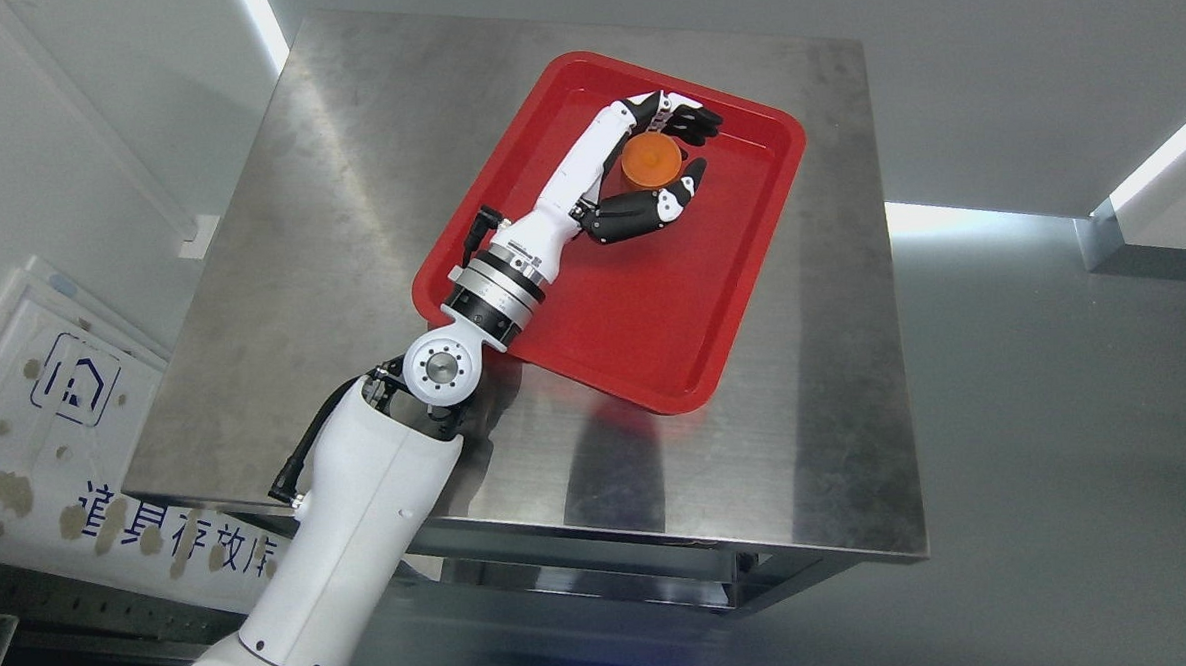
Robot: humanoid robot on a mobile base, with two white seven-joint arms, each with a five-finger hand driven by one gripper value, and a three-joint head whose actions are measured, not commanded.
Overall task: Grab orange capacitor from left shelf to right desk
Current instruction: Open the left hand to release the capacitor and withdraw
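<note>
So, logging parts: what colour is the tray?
Red, plain; clearest in the head view, where the tray sits on the steel table.

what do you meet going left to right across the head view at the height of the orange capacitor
grey wall → bare steel table top → red tray rim → left hand curled around the orange capacitor → tray floor → steel table top → grey floor

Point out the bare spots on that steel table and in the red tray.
Steel table: bare right of the red tray, and along its left and near edges. Tray: bare in its near-right half. Crowded only at the far end, where the left hand curls around the orange capacitor.
</note>
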